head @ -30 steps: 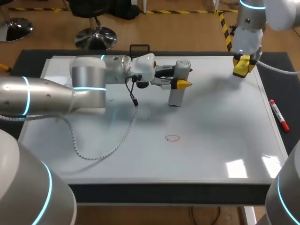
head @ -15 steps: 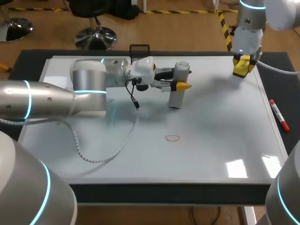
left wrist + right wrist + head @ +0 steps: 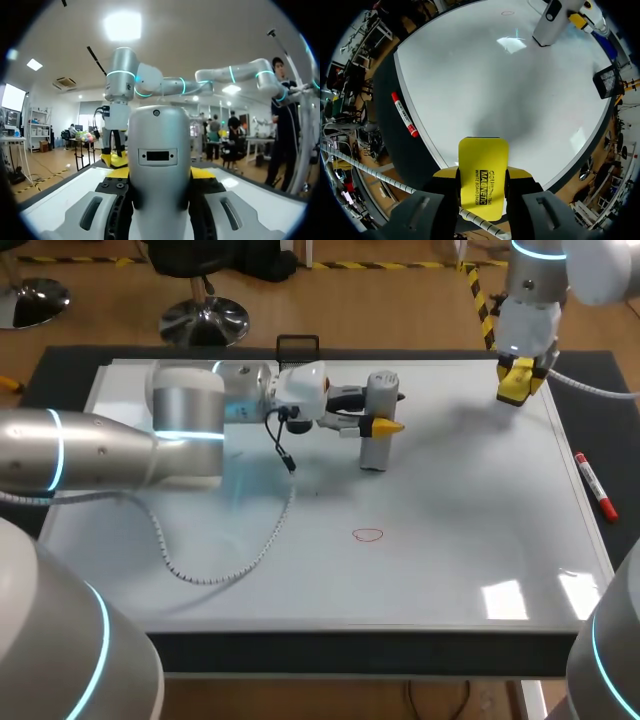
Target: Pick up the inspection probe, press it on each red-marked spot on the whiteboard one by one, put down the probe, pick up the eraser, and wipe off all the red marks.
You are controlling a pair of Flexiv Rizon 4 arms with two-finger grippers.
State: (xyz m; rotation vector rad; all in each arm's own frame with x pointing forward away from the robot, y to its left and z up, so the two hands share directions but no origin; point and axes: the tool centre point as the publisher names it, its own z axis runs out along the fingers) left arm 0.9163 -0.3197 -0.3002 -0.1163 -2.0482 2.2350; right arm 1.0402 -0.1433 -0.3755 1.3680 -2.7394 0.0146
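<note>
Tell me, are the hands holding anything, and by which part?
Left hand grips the grey probe around its middle; right hand clamps the yellow eraser by its sides.

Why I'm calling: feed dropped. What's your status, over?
Left gripper shut on probe, upright on whiteboard, apart from red mark. Right gripper shut on eraser, board's far right corner. Nothing between probe and mark.

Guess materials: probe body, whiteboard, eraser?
probe: smooth satin grey shell with soft highlights; moulded plastic or painted metal, can't tell which.
whiteboard: glossy coated white panel, shows bright light reflections.
eraser: matte yellow printed face, likely plastic; pad side hidden.
</note>
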